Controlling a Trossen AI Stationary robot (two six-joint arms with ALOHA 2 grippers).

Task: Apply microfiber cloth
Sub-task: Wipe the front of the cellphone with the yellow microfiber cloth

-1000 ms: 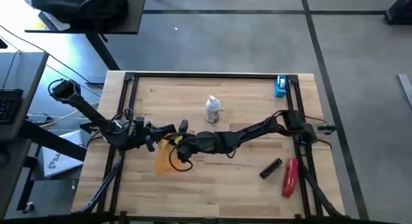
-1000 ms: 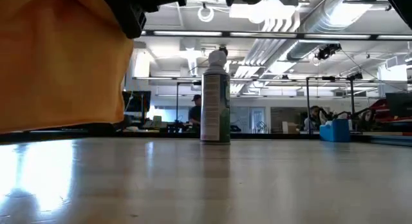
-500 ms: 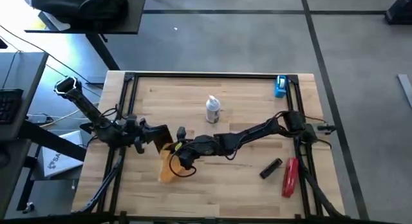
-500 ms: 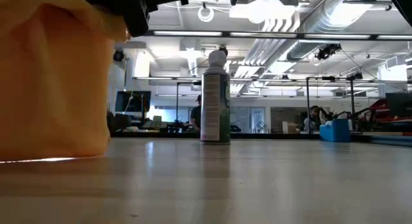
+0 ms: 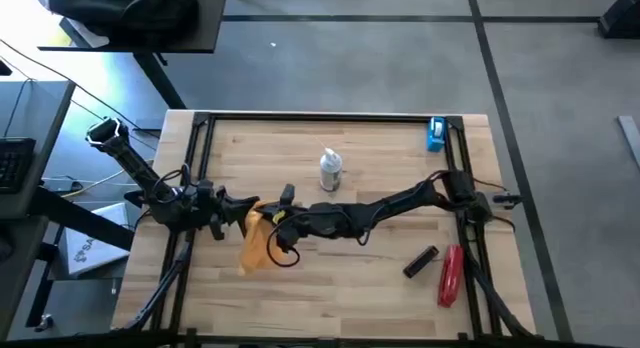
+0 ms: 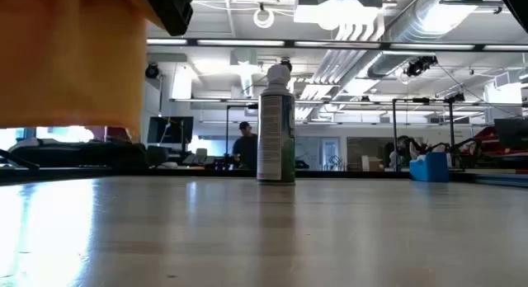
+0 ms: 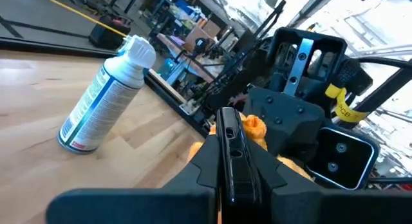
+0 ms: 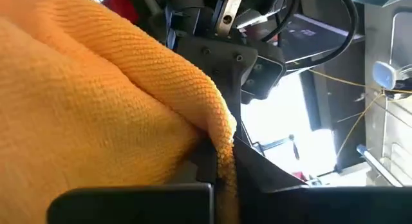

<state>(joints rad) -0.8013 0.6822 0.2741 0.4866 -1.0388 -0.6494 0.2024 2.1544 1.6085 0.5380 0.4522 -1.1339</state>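
Wooden table (image 5: 380, 278) – microfiber cloth (image 5: 254, 244) hanging from right hand (image 5: 272, 224)

No readable text anywhere; spray can (image 7: 96, 102) label print and yellow tag (image 7: 340, 105) lettering on the arm too small to read.

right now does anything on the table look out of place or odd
Nothing spilled or damaged. The soft orange-yellow microfiber cloth hangs above the wooden table, pinched between the left gripper and right gripper; the white spray can stands upright.
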